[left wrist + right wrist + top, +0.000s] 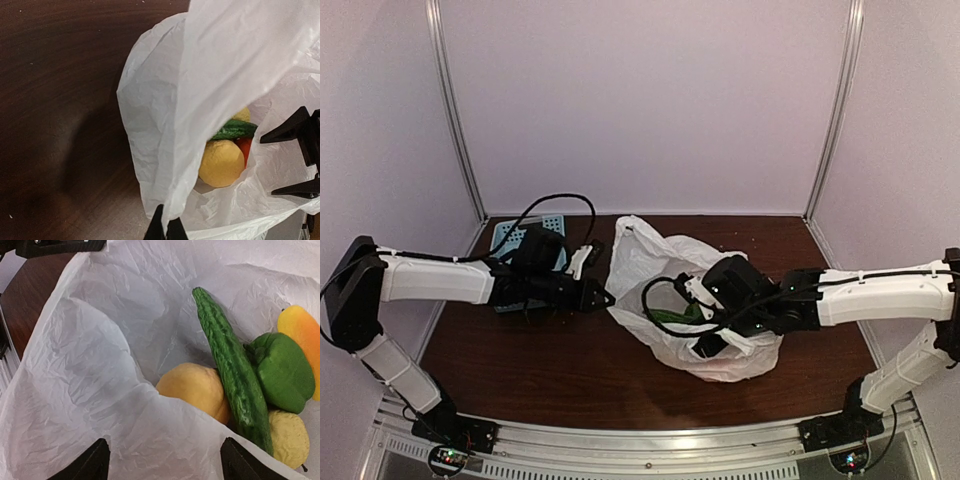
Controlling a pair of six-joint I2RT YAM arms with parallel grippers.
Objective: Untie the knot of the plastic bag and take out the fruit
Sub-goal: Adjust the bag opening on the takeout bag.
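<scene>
Edges: we see the dark wood bench closed in by pale walls at the back and on both sides, with a metal rail along its near edge.
Open room: bare wood lies in front of the plastic bag and at the far right. A blue basket fills the back left corner, partly hidden behind the left arm.
Bag: it sits mid-bench between the two arms, its mouth gaping.
Left tool: its tips are together, clamped on the bag's left edge and holding a sheet of film raised.
Right tool: its fingers stand wide apart at the bag's mouth over the crinkled near wall. We see nothing gripped by this tool.
Fruit: all of it lies inside the bag, ahead of the right tool. A long cucumber slants across a round yellow-orange fruit and touches a green pepper. A mango lies beyond the pepper, and a lemon sits under it.
Fruit to tool: the cucumber's near end lies just beside one right finger, and the round fruit sits between the two fingers' lines, a little further in.
</scene>
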